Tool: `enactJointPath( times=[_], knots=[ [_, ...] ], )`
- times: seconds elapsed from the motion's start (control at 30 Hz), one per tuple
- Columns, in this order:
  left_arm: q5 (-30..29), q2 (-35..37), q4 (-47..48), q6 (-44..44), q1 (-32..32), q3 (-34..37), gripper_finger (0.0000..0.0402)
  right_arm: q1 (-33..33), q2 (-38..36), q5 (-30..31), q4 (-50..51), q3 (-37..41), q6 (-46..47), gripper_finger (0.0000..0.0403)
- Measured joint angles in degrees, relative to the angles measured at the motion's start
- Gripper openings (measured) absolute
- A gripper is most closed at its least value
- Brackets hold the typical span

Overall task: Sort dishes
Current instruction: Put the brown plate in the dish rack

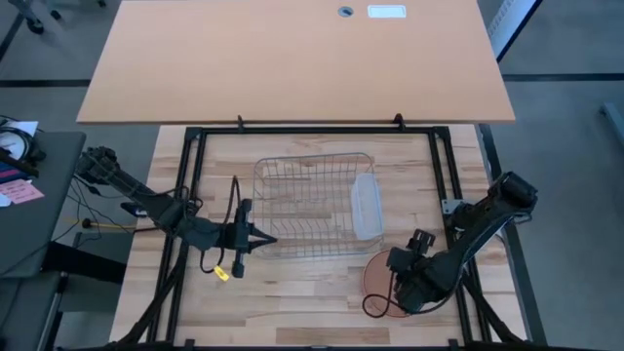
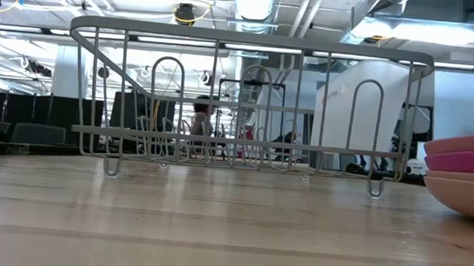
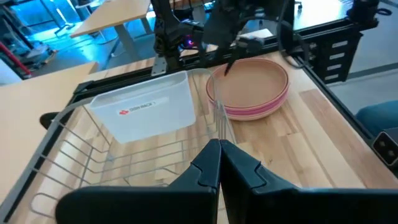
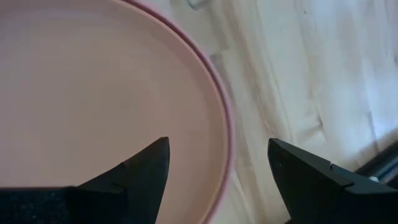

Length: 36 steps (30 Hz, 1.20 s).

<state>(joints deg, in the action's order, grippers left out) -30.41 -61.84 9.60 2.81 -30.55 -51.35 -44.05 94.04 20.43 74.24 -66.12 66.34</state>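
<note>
Pale wooden bench (image 1: 292,292): right hand (image 4: 217,165), released, straddles the top plate's rim (image 4: 211,68); it may pinch several stacked plates (image 3: 252,93). Left hand (image 3: 219,163) waits clenched beside the wire rack (image 1: 312,210).

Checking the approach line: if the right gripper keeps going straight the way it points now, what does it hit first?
Most likely the rim of the top plate. The right gripper is open, its fingers straddling that rim from above, one over the plate's inside, one over the table. The height above the plate is unclear.

Smooth matt plastic plates (image 3: 250,87) in a stack; thin pale wire rack (image 1: 314,205); translucent plastic tub (image 3: 146,114); light wood-grain table (image 1: 292,302), faintly sheened.
</note>
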Motion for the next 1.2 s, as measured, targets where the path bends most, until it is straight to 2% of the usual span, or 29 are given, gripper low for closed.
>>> enactJointPath(
  times=[0.27, 0.5, 0.73, 0.87, 1.2],
  knots=[
    [1.61, 0.00, 0.00, -0.26, 1.04, 0.00, 0.0000, 2.81, 0.00, -2.41, -7.23, 4.79, -8.17, 0.0276],
    [1.61, 0.00, 0.02, -0.19, 1.01, 0.00, 0.0000, 5.61, 0.00, -2.58, -7.11, 9.36, -7.33, 0.0276],
    [1.60, 0.00, 0.02, -0.03, 1.01, 0.00, 0.0000, 7.73, 0.00, -2.66, -6.26, 9.82, -7.93, 0.0268],
    [1.59, 0.00, 0.05, -0.02, 1.01, 0.00, 0.0000, 8.16, 0.00, -2.65, -5.29, 9.82, -7.93, 0.0228],
    [1.57, 0.00, 0.11, 0.00, 1.01, 0.00, 0.0000, 8.21, 0.00, -2.65, -4.03, 9.82, -7.86, 0.0061]
  ],
)
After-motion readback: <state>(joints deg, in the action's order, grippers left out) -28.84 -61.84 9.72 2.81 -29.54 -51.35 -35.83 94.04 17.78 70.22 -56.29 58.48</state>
